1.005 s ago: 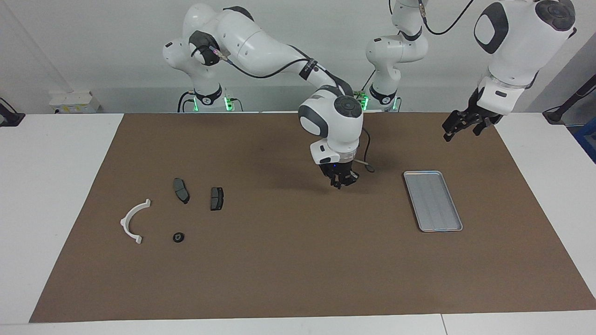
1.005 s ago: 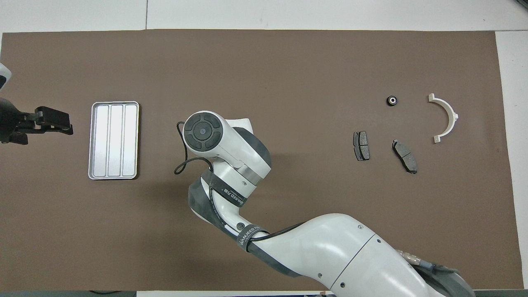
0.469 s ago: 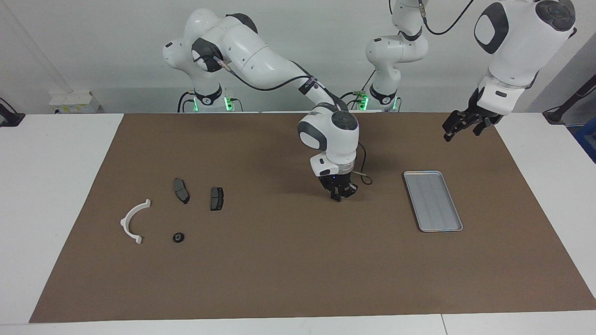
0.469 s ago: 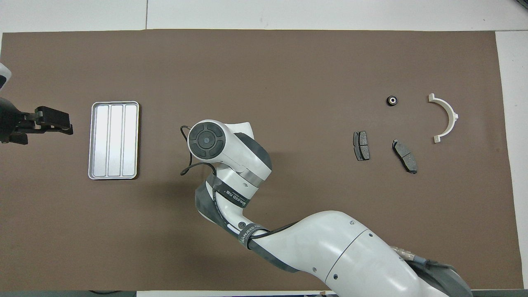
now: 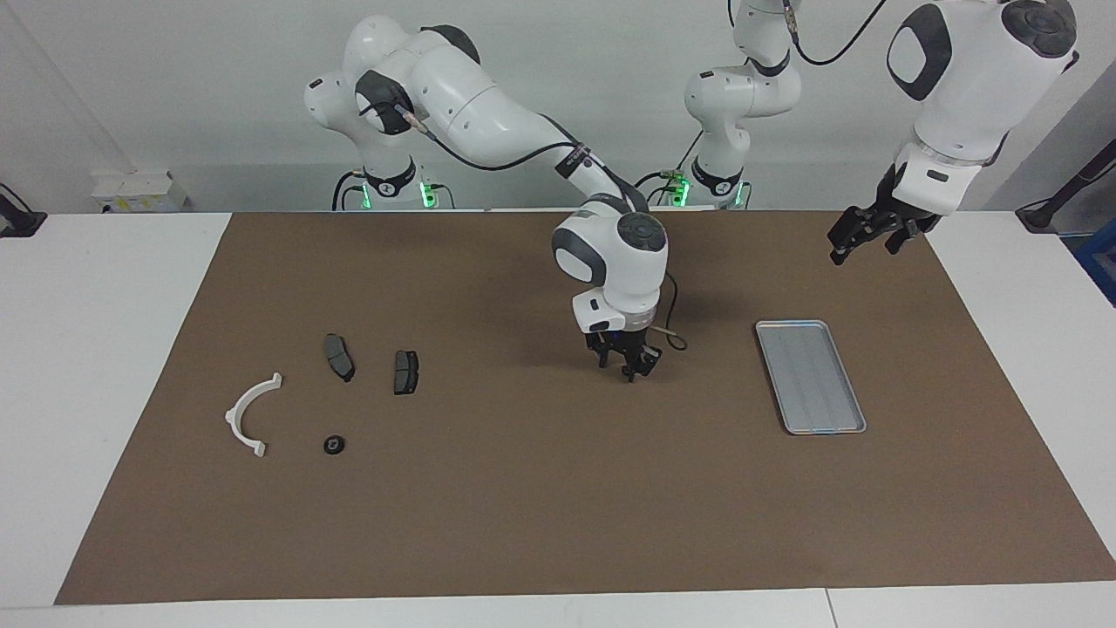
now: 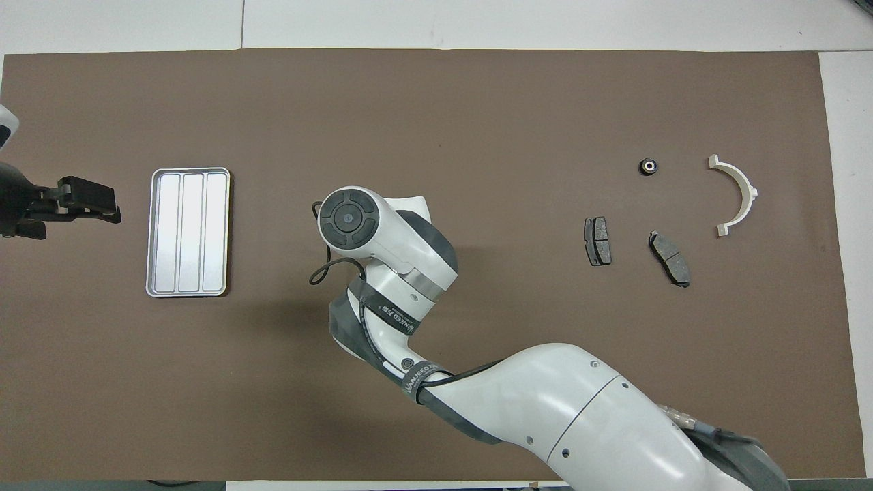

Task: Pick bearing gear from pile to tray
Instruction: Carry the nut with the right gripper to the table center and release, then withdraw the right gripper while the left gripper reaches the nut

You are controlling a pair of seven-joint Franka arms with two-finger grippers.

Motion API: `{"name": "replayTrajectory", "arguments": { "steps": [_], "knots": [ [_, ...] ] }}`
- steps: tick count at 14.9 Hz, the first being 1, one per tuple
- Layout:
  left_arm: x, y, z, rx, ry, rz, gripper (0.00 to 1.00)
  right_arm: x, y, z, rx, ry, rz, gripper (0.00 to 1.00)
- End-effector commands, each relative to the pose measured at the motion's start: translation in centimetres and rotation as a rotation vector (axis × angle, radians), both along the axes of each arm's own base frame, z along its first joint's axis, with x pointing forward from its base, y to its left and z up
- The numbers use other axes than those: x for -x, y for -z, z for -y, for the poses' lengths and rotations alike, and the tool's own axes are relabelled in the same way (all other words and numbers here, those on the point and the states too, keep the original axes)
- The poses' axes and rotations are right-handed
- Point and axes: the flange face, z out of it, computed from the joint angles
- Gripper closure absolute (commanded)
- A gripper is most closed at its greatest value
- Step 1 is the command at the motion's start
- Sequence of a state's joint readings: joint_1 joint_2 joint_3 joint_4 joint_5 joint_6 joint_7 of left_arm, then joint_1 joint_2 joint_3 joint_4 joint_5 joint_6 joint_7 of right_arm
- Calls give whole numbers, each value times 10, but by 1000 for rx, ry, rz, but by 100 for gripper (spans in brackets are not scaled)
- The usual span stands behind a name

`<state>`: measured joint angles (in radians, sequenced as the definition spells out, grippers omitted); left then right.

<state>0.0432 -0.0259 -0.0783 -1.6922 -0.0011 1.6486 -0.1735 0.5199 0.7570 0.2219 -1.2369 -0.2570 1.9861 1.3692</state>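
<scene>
A brown mat (image 5: pixel 523 488) covers most of the white table (image 5: pixel 96 349), whose bare surface shows at both side edges of the frame. A small white box (image 5: pixel 139 190) (yellow-marked) sits at upper left by the wall.

Brown mat (image 5: pixel 558 506) on the table (image 5: pixel 96 349) carries tray (image 5: pixel 811 377), pile (image 5: pixel 336 384).

We see the tray (image 5: pixel 811 375) toward the left arm's end of the counter (image 5: pixel 523 506), the small parts (image 5: pixel 334 445) toward the right arm's end.

Prob. robotics lab: two Franka arms (image 5: pixel 488 105), mat-covered bench (image 5: pixel 558 506).
</scene>
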Motion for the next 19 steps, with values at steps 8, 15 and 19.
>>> {"name": "replayTrajectory", "arguments": {
  "steps": [8, 15, 19],
  "knots": [
    [7, -6, 0, 8, 2, -3, 0, -76, -142, 254, 42, -585, -130, 0],
    [11, -3, 3, 7, 2, -4, 0, -84, -96, 406, 28, -797, -97, 0],
    [18, 15, 21, 13, 20, 21, 0, -74, -53, 445, 44, -789, -25, 0]
  ]
}}
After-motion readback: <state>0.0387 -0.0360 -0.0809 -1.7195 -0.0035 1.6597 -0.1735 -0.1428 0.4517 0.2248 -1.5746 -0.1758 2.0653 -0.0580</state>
